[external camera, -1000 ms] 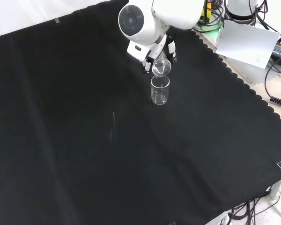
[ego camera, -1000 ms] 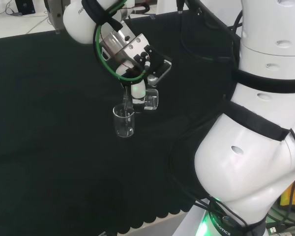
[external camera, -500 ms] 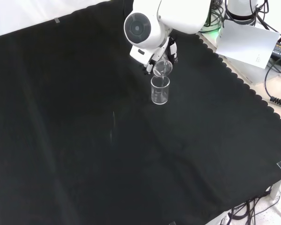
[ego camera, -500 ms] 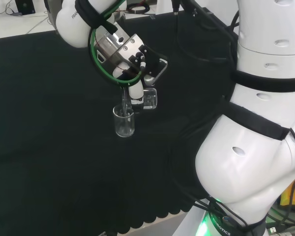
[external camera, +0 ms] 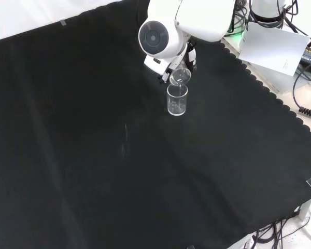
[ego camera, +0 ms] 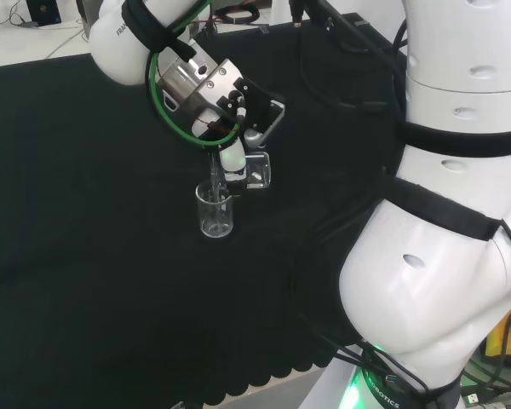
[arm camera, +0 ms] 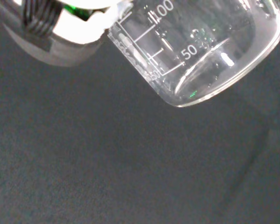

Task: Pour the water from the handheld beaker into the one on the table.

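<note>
Directly above the upright clear glass beaker (ego camera: 215, 212) on the bench, the robot hand (ego camera: 236, 162) gripped a steeply tilted clear graduated beaker (ego camera: 254, 169), lip down over its mouth.

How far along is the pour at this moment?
Done: the hand has the held beaker tipped on its side, lip over the upright beaker on the cloth. In hand: the pour itself, a thin stream seems to fall into it. Left: emptying the held beaker; how much remains is unclear.
</note>
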### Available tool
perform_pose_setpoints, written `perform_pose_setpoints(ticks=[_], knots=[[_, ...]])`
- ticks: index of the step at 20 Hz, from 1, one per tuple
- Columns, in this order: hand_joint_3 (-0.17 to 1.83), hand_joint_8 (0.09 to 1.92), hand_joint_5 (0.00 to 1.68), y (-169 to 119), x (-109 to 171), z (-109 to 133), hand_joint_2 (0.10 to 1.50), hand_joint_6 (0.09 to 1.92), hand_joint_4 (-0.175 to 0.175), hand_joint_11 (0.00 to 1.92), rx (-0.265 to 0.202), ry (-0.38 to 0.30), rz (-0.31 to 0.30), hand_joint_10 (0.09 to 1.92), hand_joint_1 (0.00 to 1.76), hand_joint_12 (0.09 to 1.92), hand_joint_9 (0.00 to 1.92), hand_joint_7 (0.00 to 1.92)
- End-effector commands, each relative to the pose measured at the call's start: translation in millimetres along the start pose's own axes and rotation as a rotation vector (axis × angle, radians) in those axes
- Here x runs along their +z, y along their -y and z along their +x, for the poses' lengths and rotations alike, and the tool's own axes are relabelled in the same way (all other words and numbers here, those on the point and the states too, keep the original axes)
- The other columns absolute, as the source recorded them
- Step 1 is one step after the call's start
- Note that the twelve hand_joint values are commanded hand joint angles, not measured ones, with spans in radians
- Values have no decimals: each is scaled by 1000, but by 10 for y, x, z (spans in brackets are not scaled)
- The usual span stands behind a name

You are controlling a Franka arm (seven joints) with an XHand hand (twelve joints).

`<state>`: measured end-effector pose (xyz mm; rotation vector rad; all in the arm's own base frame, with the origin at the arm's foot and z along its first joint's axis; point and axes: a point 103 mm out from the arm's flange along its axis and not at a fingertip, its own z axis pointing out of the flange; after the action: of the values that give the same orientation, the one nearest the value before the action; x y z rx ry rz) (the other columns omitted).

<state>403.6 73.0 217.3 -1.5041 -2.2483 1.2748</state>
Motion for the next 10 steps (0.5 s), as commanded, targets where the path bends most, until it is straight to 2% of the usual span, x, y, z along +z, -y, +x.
perform_pose_setpoints(ticks=[1, 10], knots=[[-175, 975, 1346, -3, -6, 2, 1043, 443, -70, 1419, 17, 16, 3, 650, 1191, 769, 1653, 1463], [-175, 976, 1340, -5, -48, 28, 1044, 454, -65, 1422, 37, 59, 35, 651, 1189, 768, 1653, 1462]])
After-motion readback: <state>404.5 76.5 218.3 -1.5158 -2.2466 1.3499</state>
